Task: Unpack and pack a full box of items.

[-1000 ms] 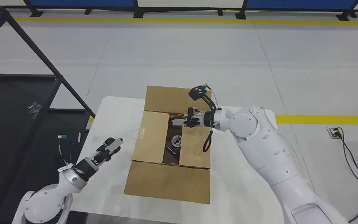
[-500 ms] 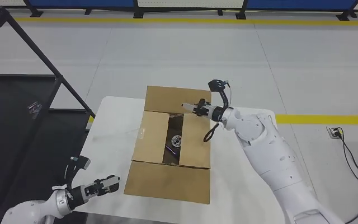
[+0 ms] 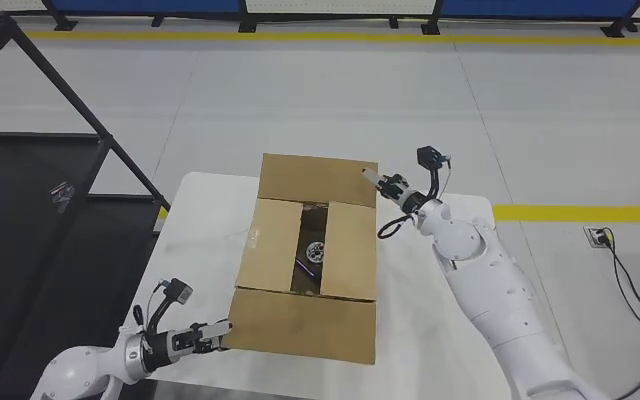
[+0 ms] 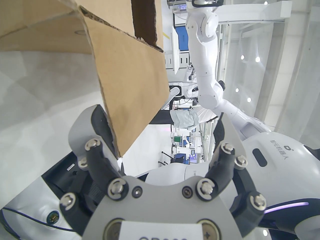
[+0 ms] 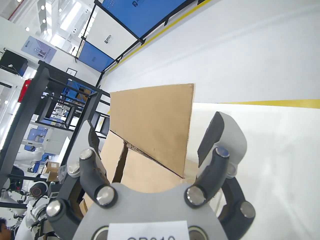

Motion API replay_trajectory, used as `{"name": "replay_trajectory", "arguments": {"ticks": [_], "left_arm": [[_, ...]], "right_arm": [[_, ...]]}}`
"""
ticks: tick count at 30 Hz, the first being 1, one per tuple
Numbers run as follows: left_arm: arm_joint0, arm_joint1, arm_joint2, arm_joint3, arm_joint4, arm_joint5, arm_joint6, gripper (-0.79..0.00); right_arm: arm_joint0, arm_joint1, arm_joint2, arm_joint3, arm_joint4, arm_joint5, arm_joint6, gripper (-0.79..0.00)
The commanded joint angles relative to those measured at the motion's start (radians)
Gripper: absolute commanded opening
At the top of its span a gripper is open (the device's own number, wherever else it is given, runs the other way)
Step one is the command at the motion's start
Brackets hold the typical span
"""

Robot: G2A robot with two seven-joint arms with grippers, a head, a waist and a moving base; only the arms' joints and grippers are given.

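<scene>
Leaving the gap over the cardboard box (image 3: 270,245), the right gripper (image 3: 372,176) has drawn back to its far flap's (image 3: 318,178) right corner; the left gripper (image 3: 222,328) has swung in to its near flap's (image 3: 300,325) left corner. The white table (image 3: 200,230) bears the box centrally. Each claw is spread apart, a flap corner between its fingers. Inside the box lie dark items (image 3: 312,252).

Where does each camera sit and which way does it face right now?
Top view: above the arms, looking down at the box; left gripper and right gripper show.
Left wrist view: on the left wrist, facing the near flap; own fingers, right arm beyond.
Right wrist view: on the right wrist, facing the far flap; own fingers.
Shared: all show the box.
</scene>
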Motion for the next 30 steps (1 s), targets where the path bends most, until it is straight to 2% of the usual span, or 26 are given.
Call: {"name": "replay_trajectory", "arguments": {"ticks": [1, 9, 15, 20, 30], "left_arm": [[-0.002, 0.001, 0.000, 0.000, -0.024, 0.001, 0.000, 0.000], [-0.011, 0.003, -0.003, 0.008, -0.137, 0.026, 0.002, 0.000], [-0.014, 0.002, -0.004, 0.001, -0.237, 0.041, 0.009, 0.000], [-0.015, 0.000, -0.001, -0.012, -0.277, 0.045, 0.034, 0.000], [-0.024, -0.005, 0.011, -0.038, -0.296, 0.054, 0.170, 0.000]], "right_arm": [[0.015, -0.004, -0.007, 0.036, 0.010, -0.014, 0.013, 0.000], [0.080, -0.027, -0.012, 0.253, 0.142, -0.244, 0.055, 0.000], [0.132, -0.041, -0.006, 0.397, 0.256, -0.420, 0.166, 0.000], [0.161, -0.055, -0.006, 0.468, 0.322, -0.496, 0.230, 0.000], [0.190, -0.063, 0.007, 0.525, 0.399, -0.614, 0.282, 0.000]]}}
